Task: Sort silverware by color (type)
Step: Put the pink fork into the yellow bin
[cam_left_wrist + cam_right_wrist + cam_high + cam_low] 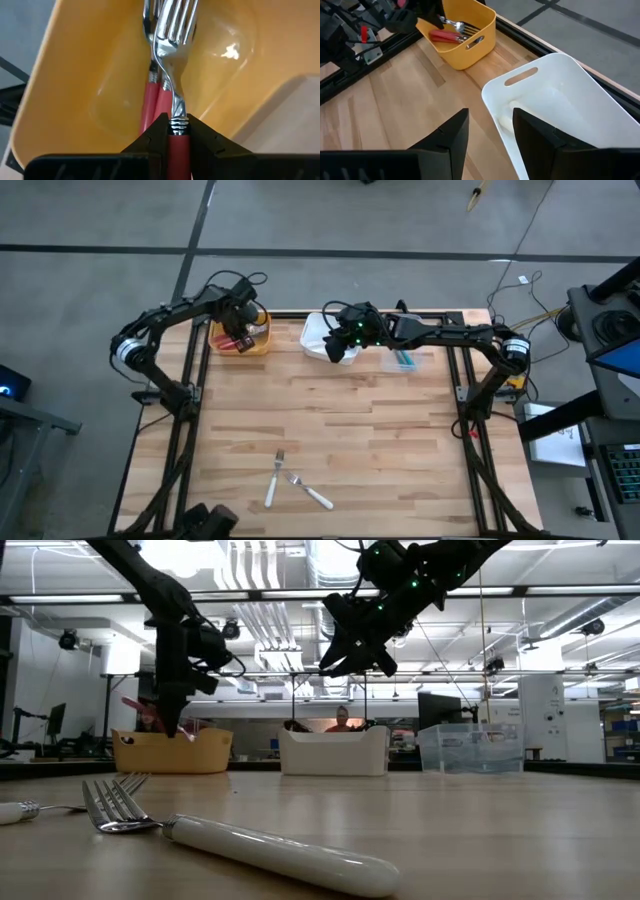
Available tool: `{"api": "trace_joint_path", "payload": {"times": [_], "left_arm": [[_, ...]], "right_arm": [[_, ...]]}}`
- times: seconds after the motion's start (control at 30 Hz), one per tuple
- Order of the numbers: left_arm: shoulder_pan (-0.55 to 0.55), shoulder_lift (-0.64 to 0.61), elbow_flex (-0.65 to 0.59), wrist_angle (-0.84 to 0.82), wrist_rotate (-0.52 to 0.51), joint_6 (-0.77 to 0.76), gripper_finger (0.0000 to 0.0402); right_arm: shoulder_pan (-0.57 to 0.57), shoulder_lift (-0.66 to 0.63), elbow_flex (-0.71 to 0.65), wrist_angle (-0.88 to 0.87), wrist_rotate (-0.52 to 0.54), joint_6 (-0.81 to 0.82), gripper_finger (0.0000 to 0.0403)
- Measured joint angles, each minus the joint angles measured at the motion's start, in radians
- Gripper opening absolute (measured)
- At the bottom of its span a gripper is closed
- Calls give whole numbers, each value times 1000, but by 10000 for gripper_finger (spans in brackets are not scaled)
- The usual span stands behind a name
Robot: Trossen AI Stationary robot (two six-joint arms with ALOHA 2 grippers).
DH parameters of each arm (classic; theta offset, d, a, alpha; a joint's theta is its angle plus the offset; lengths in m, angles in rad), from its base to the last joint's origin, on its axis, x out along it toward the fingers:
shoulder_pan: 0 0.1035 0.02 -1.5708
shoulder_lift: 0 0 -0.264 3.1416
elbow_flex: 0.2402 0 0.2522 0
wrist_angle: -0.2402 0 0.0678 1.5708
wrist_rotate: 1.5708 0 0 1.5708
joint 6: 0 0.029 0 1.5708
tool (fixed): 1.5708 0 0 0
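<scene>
My left gripper [177,127] hangs over the orange bin [255,340] at the table's far left, pointing down and shut on a red-handled fork [172,65]. Other red-handled forks [150,100] lie on the bin's floor beneath it. My right gripper [490,120] hovers open over the near end of the white bin [560,100] at the far middle, holding nothing. Two white-handled forks [272,482] [312,495] lie flat on the table near its front edge, their heads close together. My left gripper pinches the fork between its two fingers on the red handle's upper end [177,145], just behind the ribbed metal collar. The fingers come from above. The fork lies across them at a slant, its head inside the orange bin; whether its tines touch the forks below I cannot tell.
A clear bin [405,360] with teal-handled pieces stands at the far right, beside the white bin. The three bins line the far edge. The middle of the wooden table [350,420] is bare boards. A person shows in the room behind the white bin [343,720].
</scene>
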Motion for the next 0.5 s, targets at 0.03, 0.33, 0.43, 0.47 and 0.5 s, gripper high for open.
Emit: {"api": "trace_joint_path", "payload": {"times": [0.03, 0.33, 0.43, 0.47, 0.5], "left_arm": [[1, 11, 6, 2, 0, 3, 34], [5, 71, 23, 1, -4, 10, 36], [6, 69, 24, 5, -6, 7, 37], [6, 69, 24, 8, -6, 5, 38], [6, 69, 24, 9, -7, 5, 40]], "right_arm": [[0, 0, 0, -1, 0, -1, 142], [0, 1, 0, -11, 0, -3, 148], [0, 1, 0, -11, 0, -3, 148], [0, 1, 0, -11, 0, -3, 148], [0, 1, 0, -11, 0, -3, 148]]}}
